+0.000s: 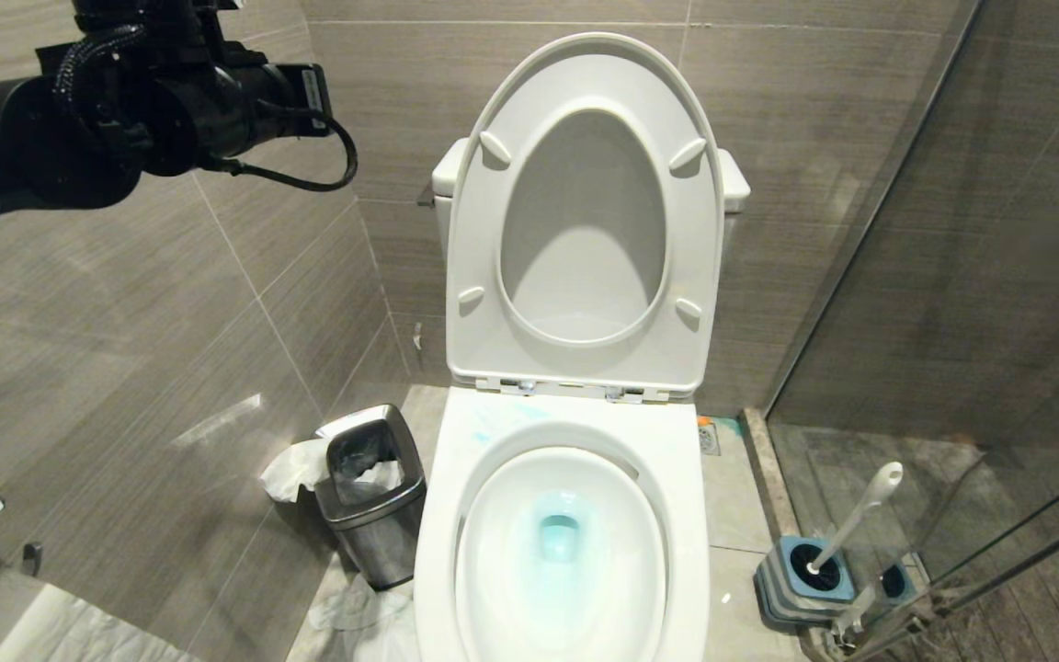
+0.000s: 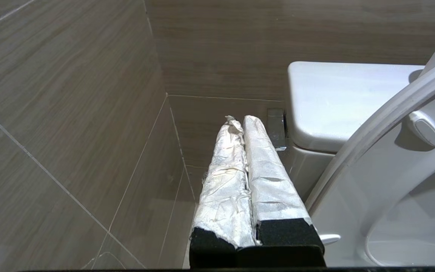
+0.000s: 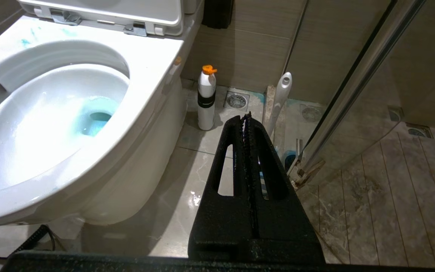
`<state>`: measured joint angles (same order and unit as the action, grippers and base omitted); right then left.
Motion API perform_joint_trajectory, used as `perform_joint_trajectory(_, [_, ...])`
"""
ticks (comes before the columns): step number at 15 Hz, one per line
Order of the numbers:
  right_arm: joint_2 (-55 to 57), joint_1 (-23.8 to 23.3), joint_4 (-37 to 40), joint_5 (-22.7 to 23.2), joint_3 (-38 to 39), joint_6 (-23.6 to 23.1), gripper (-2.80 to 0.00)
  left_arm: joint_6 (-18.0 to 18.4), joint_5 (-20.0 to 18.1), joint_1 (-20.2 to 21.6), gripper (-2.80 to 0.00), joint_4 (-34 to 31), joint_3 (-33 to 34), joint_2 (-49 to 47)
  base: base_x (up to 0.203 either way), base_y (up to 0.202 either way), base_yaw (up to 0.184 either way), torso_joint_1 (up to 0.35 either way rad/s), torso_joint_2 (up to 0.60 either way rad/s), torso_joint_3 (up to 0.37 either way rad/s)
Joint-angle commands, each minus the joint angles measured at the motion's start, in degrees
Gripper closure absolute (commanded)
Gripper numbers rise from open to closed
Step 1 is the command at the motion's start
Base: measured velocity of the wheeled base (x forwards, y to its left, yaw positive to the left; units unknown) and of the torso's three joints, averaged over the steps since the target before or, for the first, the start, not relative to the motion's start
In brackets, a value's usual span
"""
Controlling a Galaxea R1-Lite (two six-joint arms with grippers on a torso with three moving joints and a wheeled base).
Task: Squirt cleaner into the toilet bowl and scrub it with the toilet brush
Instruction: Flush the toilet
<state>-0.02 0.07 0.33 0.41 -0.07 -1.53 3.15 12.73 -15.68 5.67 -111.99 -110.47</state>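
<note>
the toilet bowl [image 1: 566, 542] sits dead ahead at six o'clock in the head view, seat and lid tipped up against the tank [image 2: 338, 102] at twelve. the cleaner [image 1: 559, 533] shows as a turquoise tint pooled round the drain at the bottom of the bowl, with a few pale blue smears on the back rim near the hinges. the toilet brush [image 1: 851, 524] stands down at four o'clock, on the floor beside the glass shower screen [image 1: 980, 303], its black head sunk in the square blue-grey holder [image 1: 805, 575] and its white handle leaning up and to the right. a white bottle with an orange cap [image 3: 207, 100] stands on the floor just beside the base of the bowl, near a round floor drain [image 3: 237, 101]. at eight o'clock a small steel bin [image 1: 373, 501] with crumpled paper in and beside it sits close to the bowl's left flank. the left arm reaches in at ten o'clock, high up by the tiled wall; the left tool [image 2: 244, 120], its fingers wrapped in white tape, is pressed together and holding nothing, pointing towards the corner beside the tank, next to a chrome flush lever [image 2: 276, 128]. the right tool [image 3: 247, 118] hangs low to the right of the bowl, black fingers shut tight on nothing, aimed at the floor in front of the brush handle.
</note>
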Motion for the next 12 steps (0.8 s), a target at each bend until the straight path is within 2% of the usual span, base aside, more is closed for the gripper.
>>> perform_joint_trajectory(1, [0.0, 0.0, 0.0, 0.0, 0.0, -0.1, 0.00, 0.0, -0.1, -0.1, 0.00, 0.3, 0.0, 0.2, 0.000, 0.000, 0.000, 0.000, 0.00, 0.000])
perform_joint_trajectory(5, [0.0, 0.0, 0.0, 0.0, 0.0, -0.1, 0.00, 0.0, 0.4, -0.1, 0.00, 1.0, -0.1, 0.1, 0.000, 0.000, 0.000, 0.000, 0.00, 0.000])
perform_joint_trajectory(8, [0.0, 0.0, 0.0, 0.0, 0.0, -0.1, 0.00, 0.3, 0.6, -0.1, 0.00, 7.0, 0.0, -1.4, 0.000, 0.000, 0.000, 0.000, 0.00, -0.015])
perform_joint_trajectory(12, [0.1, 0.0, 0.0, 0.0, 0.0, -0.1, 0.00, 0.5, 0.7, -0.1, 0.00, 15.7, 0.0, -3.5, 0.000, 0.000, 0.000, 0.000, 0.00, -0.155])
